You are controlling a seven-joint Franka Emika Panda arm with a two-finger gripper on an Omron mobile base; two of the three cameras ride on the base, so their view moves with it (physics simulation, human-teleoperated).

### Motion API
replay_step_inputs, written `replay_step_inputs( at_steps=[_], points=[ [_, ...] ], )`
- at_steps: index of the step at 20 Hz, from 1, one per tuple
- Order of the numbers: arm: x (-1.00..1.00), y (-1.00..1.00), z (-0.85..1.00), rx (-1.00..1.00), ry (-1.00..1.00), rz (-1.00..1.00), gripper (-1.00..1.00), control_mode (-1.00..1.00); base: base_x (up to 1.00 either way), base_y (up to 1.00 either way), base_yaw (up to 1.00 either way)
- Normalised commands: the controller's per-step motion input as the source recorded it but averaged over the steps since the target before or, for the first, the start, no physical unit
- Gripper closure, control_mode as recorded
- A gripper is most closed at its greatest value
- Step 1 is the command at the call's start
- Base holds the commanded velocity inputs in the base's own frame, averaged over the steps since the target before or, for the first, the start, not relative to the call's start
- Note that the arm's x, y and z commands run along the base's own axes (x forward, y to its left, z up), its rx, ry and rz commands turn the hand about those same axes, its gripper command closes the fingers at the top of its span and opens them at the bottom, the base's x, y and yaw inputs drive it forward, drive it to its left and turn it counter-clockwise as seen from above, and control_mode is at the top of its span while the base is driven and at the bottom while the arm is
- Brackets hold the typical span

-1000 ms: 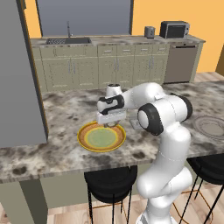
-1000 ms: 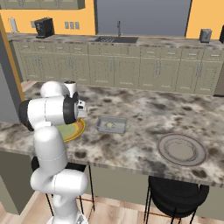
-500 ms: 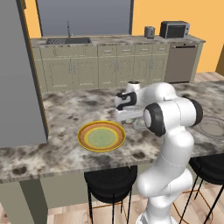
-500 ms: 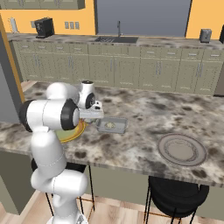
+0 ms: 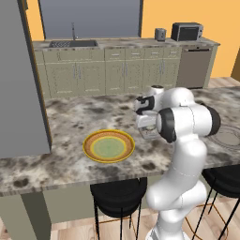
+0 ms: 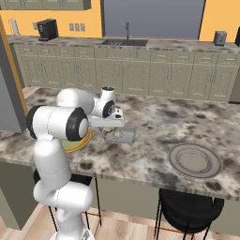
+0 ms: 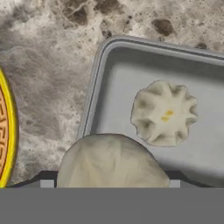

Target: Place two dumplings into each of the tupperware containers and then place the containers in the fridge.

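A second dumpling is carried over the container

A dumpling is held between the gripper fingers, just above the near edge of the grey container, where one dumpling already lies. If it is released too near that edge, it could roll out onto the counter. Compared with one second ago, the arm has been moved from above the yellow plate to the container.
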Motion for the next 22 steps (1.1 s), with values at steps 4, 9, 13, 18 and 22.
replay_step_inputs(
  at_steps=[4, 9, 13, 18, 22],
  points=[
    [0.39, -0.54, 0.0, 0.02, 0.02, 0.0, 1.0, -1.0, 0.0, 0.0, 0.0],
    [0.4, -0.44, -0.13, 0.01, 0.02, 0.0, 1.0, -1.0, 0.0, 0.0, 0.0],
    [0.35, -0.31, -0.3, 0.0, 0.02, 0.0, 1.0, -1.0, 0.0, 0.0, 0.0],
    [0.19, -0.09, -0.28, 0.0, 0.04, 0.0, 1.0, -1.0, 0.0, 0.0, 0.0],
    [0.0, 0.0, -0.27, 0.0, 0.07, 0.0, 1.0, -1.0, 0.0, 0.0, 0.0]
  ],
)
